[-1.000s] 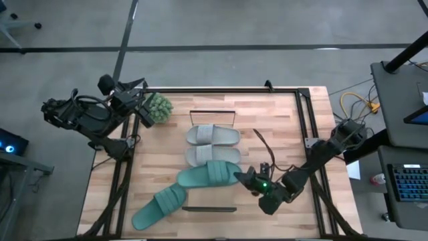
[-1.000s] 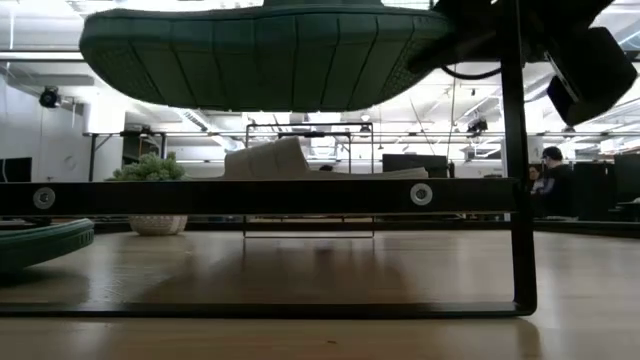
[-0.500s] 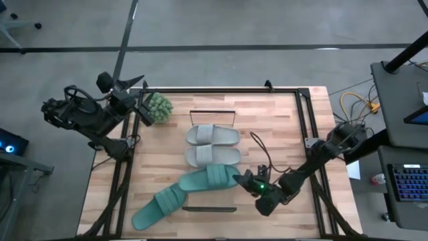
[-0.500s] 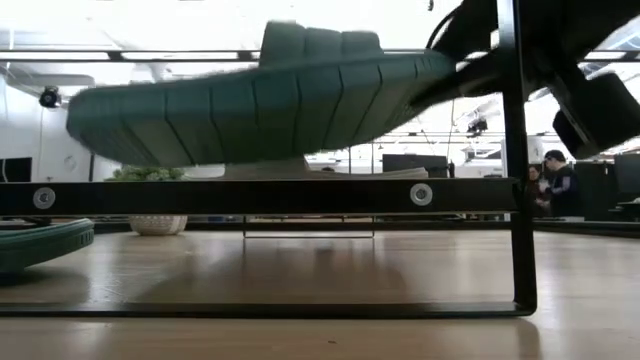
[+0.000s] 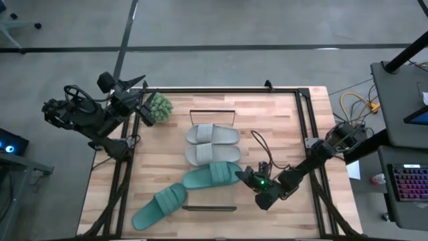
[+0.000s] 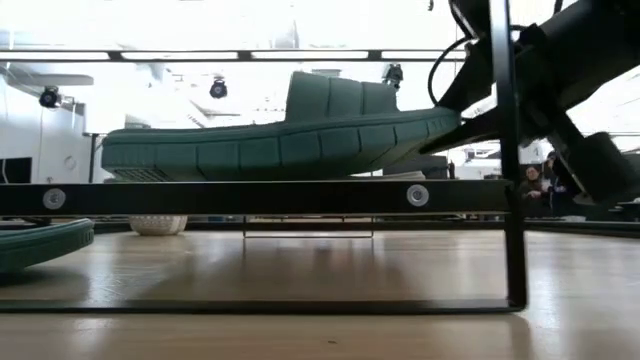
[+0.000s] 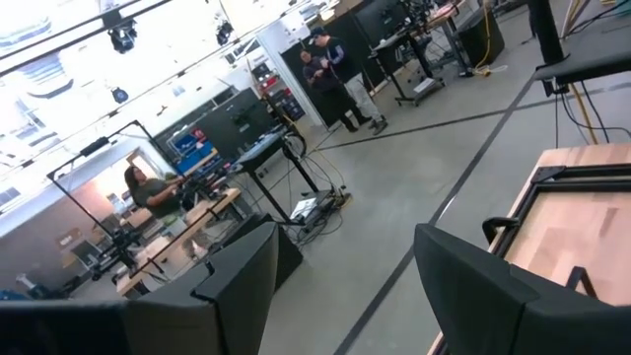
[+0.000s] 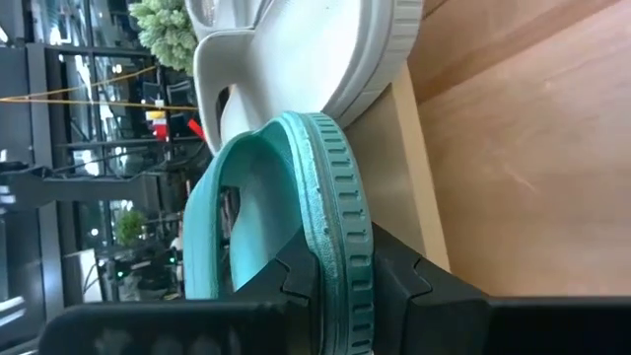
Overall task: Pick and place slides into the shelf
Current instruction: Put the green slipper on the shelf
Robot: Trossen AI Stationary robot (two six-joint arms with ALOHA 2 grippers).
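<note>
My right gripper is shut on one teal-green slide, held nearly level just above the shelf's near part. I cannot tell whether its sole touches the shelf. The light grey pair lies side by side, soles down, on the shelf, just beyond the held slide. The second teal-green slide lies on the tabletop at the near left. My left gripper is open and empty at the table's far left corner, beside a small potted plant. My right gripper pinches the teal-green slide's rim at the end nearer the strap, one finger on the footbed side and one on the ribbed sole side. The fingers come from the table's right, slanting slightly down. The slide reaches leftward from them, nearly level, strap up.
A potted plant stands at the far left corner. The shelf's black end frames stand at the far side and the near side. Black rails run along the table's edges. People stand in the room beyond.
My right gripper has gone down with the teal-green slide. The slide has tipped from showing its ribbed underside, free end raised, to nearly level, and now sits just above the shelf's near rail, next to the grey pair.
</note>
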